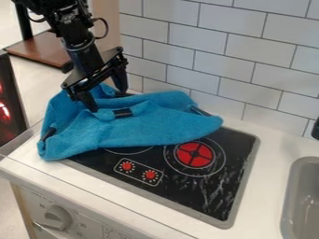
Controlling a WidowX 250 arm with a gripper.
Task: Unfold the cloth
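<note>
Parted hand [107, 100] at rumpled cloth [156, 126]: a double-layer pinch is the risk.
Its fingers stand apart at the rear folds; the cloth covers the stovetop's [187, 187] rear-left part, reaching near the surface's [274, 163] left edge. Closing there could catch stacked layers and drag the bundle; pulling left might send it over.

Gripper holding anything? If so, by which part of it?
Nothing held: the gripper is open, jaws spread wide at the blue cloth.
</note>
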